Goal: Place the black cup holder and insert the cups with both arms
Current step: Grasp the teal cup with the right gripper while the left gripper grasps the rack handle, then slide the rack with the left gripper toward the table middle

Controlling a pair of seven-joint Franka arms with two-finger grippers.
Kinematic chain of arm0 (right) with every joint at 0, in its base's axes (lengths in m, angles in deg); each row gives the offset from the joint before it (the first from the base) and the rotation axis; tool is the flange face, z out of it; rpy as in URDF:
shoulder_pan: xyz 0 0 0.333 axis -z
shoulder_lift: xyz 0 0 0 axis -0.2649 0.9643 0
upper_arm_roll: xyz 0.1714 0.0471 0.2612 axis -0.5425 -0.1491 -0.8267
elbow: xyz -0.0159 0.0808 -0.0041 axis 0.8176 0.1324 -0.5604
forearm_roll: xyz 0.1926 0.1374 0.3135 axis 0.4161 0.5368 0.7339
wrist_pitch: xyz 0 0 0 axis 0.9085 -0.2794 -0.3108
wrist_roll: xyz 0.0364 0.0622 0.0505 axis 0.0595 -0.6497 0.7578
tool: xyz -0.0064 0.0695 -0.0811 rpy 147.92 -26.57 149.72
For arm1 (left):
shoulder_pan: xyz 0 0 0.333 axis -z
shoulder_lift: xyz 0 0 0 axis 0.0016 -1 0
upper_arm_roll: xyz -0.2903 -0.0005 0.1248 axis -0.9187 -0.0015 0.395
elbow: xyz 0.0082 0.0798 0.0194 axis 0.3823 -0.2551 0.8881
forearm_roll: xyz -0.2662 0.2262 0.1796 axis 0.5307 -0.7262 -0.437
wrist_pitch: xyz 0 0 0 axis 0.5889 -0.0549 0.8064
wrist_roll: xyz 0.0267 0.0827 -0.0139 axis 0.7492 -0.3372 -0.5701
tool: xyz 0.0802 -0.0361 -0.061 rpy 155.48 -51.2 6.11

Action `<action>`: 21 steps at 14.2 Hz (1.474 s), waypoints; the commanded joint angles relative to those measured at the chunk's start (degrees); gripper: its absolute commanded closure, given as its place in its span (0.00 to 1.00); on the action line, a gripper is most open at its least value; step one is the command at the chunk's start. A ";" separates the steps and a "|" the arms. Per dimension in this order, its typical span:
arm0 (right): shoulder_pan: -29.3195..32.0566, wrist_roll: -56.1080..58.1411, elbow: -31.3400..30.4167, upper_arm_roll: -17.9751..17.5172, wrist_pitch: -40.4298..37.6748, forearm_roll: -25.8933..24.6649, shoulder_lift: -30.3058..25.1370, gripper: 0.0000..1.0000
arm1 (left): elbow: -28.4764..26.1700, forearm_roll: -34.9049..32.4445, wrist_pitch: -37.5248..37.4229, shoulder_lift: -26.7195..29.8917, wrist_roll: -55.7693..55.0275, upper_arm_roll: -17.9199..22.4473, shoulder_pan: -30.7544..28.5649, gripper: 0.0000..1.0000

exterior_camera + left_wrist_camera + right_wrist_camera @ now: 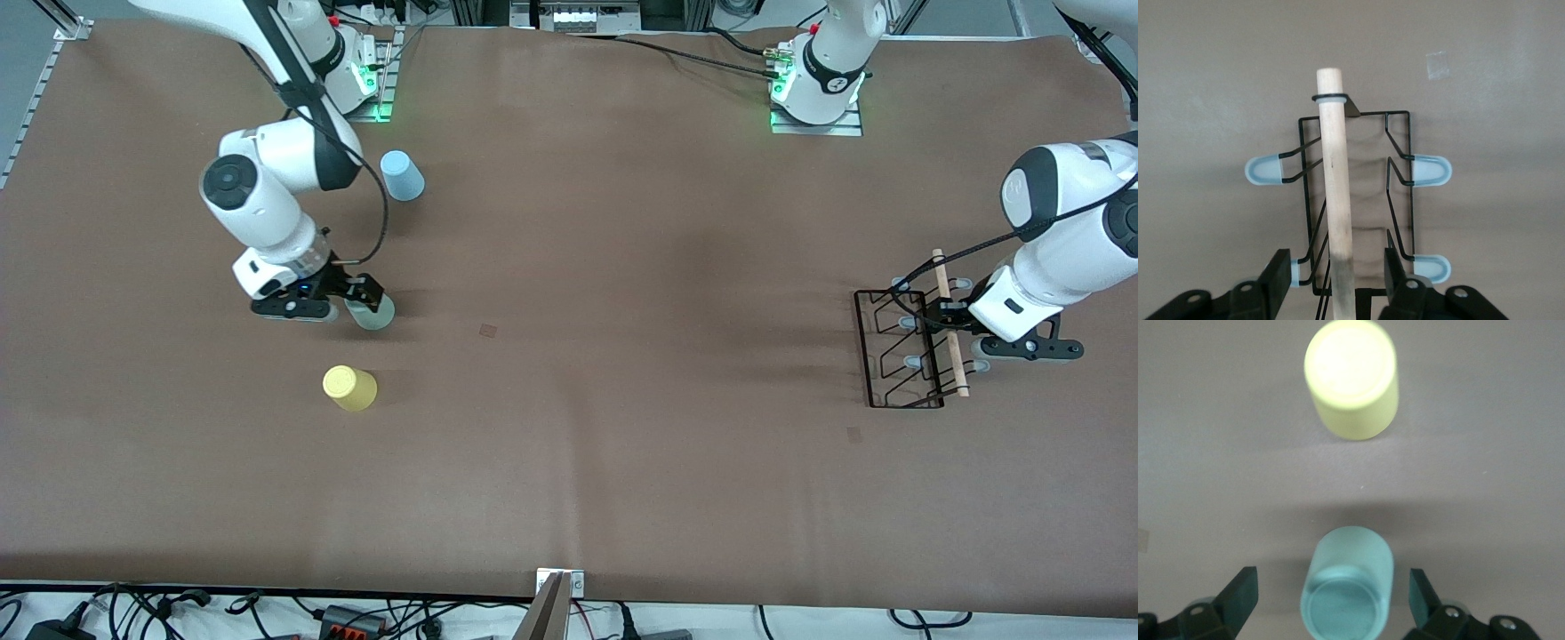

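The black cup holder (900, 351) lies on the mat toward the left arm's end of the table, its wooden rod handle (949, 331) uppermost. My left gripper (962, 336) is low over it. In the left wrist view the gripper (1336, 277) straddles the rod (1336, 180), with a gap on each side: open. My right gripper (354, 304) stands open around the pale green cup (372, 313), which is upside down (1348, 587) between the fingers (1243, 590) without touching them. The yellow cup (349, 388) sits nearer the front camera and shows in the right wrist view (1351, 380). The light blue cup (402, 175) stands farther back.
Brown mat (622, 267) covers the table. Both arm bases (813, 84) are along its back edge. Cables lie past the front edge (356, 613). The holder's pale-tipped pegs (1428, 170) stick out on either side of the rod.
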 commanded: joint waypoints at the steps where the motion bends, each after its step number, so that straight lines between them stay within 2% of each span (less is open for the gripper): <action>1: -0.35 -0.72 0.19 0.42 2.47 0.09 2.66 0.00 | -0.20 -1.16 1.35 -1.15 0.70 -0.55 -0.55 0.50; 2: -0.35 -0.72 0.10 0.51 2.47 0.00 2.83 0.00 | -0.20 -1.16 1.44 -1.07 0.70 -0.64 -0.55 0.54; 4: -0.26 -0.72 -0.25 0.51 2.47 0.09 3.01 0.00 | -0.11 -1.16 1.26 -0.98 0.70 -0.73 -0.55 0.76; 7: -0.35 -0.89 -0.60 0.51 2.47 0.09 3.27 0.00 | 0.24 -1.16 1.26 -0.89 0.70 -0.73 -0.55 0.96; 8: -0.35 -0.98 -0.69 0.51 2.38 0.09 3.36 0.00 | 0.41 -1.16 1.26 -0.89 0.70 -0.73 -0.55 0.99; 12: -0.43 -1.69 -0.69 0.51 2.03 0.09 4.24 0.00 | 1.64 -1.16 0.30 0.69 0.53 -1.69 -0.29 0.99; 15: -0.43 -1.69 -0.69 0.42 2.03 0.09 4.42 0.00 | 7.16 -1.08 -7.84 1.04 -0.35 -5.20 -0.03 0.99; 17: -0.43 -1.60 -0.69 0.42 2.03 0.09 4.42 0.01 | 10.77 -0.38 -15.14 1.04 -1.92 -9.14 -0.03 0.99; 19: -0.43 -1.60 -0.69 0.42 2.03 0.09 4.51 0.10 | 12.80 -0.37 -19.64 0.87 -8.14 -14.84 0.06 0.99; 21: -0.52 -1.77 -0.61 0.42 2.03 0.09 4.42 0.51 | 13.07 -0.11 -19.83 0.61 -12.29 -21.52 0.23 0.99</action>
